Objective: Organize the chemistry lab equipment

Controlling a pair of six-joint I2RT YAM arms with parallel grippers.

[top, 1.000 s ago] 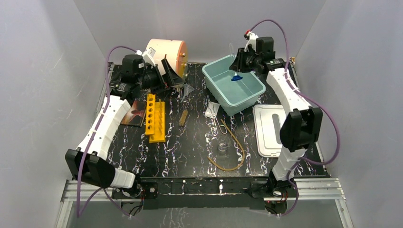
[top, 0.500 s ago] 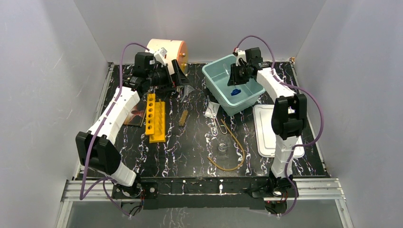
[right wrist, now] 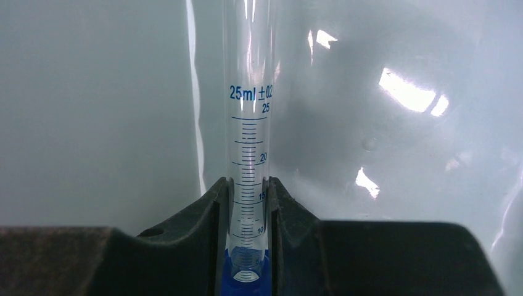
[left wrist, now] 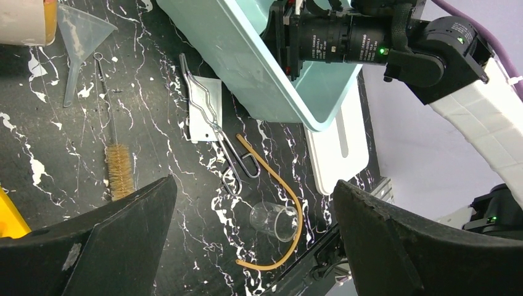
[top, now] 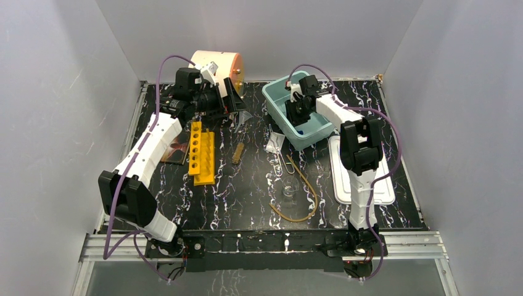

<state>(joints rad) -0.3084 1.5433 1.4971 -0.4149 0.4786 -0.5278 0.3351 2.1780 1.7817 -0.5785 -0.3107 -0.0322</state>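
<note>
Inside the right gripper (right wrist: 247,203), jaws set narrow, sits the graduated cylinder (right wrist: 248,123), lowered within the last second from above the teal bin (left wrist: 234,55) into it; release appears imminent. Meanwhile the left gripper (left wrist: 253,188) hangs wide, empty.

Open lane: bare table (top: 247,197) from the near edge up between rack (top: 201,154) and loop (top: 303,196). Mid-lane: brush (top: 238,153). Right side: beaker (top: 288,192) within the loop's curve, tongs (top: 280,161), lid (top: 339,185) partly under the right arm (top: 361,154). Far edge: drum (top: 217,66), funnel (top: 245,116), bin (top: 277,114); bin's inside taken by right gripper (right wrist: 247,197) clamped on cylinder (right wrist: 248,92). Beside drum, near funnel: left gripper (top: 227,98), jaws wide.
</note>
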